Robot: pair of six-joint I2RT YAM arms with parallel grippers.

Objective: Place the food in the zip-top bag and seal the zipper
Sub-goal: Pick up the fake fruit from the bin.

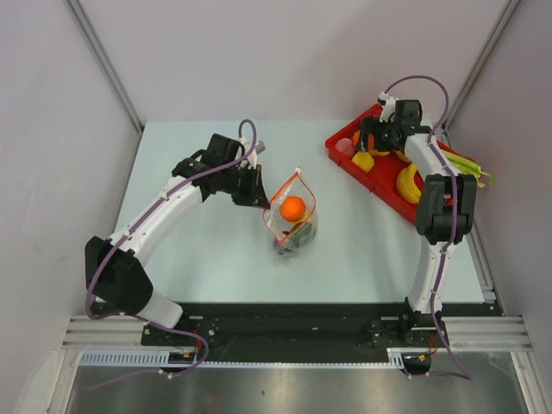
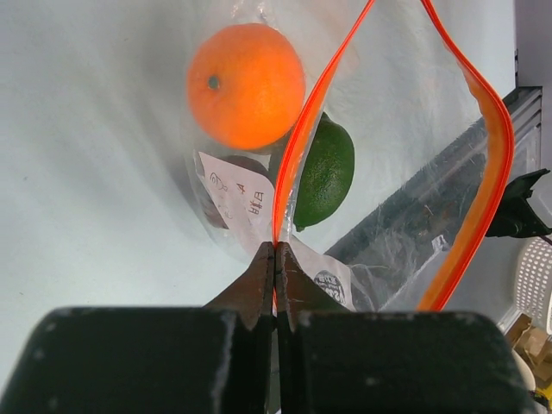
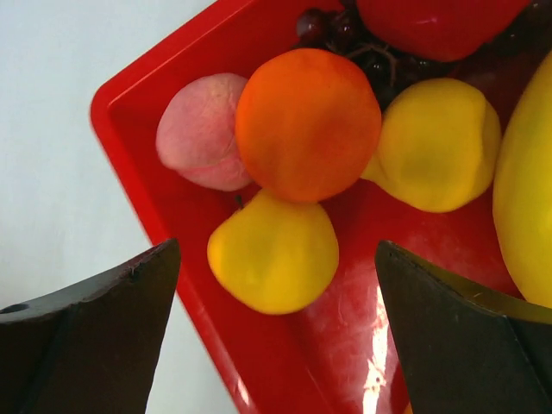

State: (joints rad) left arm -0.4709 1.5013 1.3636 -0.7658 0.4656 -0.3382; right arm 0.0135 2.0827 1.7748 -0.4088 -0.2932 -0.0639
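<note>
L claw (image 2: 274,250) is clamped tight on the zipper (image 2: 302,147), pinching one lip and holding the bag (image 2: 405,224) mouth open, left of the tray (image 3: 345,328) and nearer. An orange (image 2: 246,84) and a green fruit (image 2: 326,172) sit inside. R claw (image 3: 276,248) hangs over the tray, spread wide, holding nothing. Step in hand, prob.: pick the yellow fruit (image 3: 272,259) betw. its fingers. Drop straight down, centred, w/o knocking the second orange (image 3: 306,121) touching it. Squeeze gently; it looks glossy and may slip.
</note>
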